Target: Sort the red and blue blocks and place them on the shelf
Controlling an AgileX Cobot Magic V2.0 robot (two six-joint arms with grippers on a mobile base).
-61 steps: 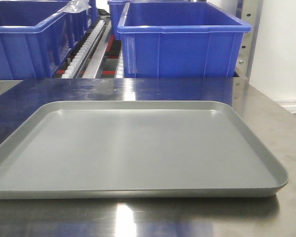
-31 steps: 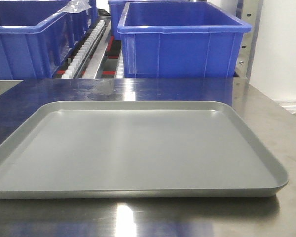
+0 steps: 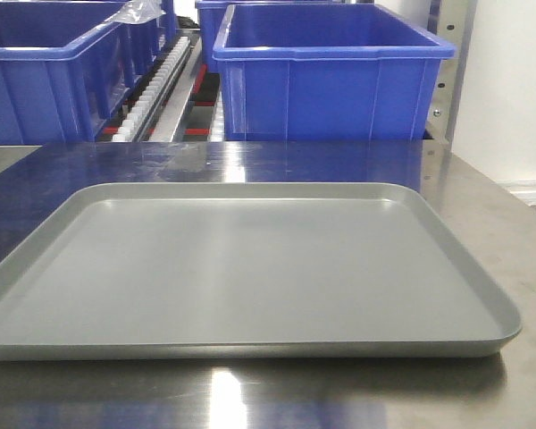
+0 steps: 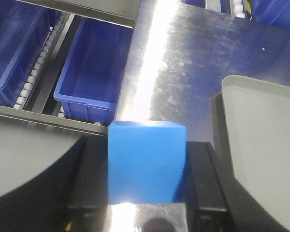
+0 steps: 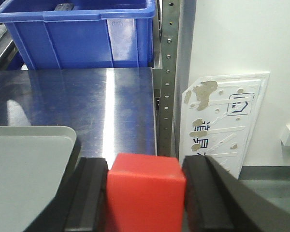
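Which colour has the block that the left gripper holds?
Blue; the blue block shows best in the left wrist view, between the left gripper's fingers.

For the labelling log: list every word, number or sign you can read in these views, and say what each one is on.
Nothing reads clearly.
On the white panel by the wall: dark blue characters and an outlined symbol, worn and peeling, unreadable.
On the blue bin: a small round moulded mark near its corner, too small to read.
On the blue block, the red block and the grey tray: none.
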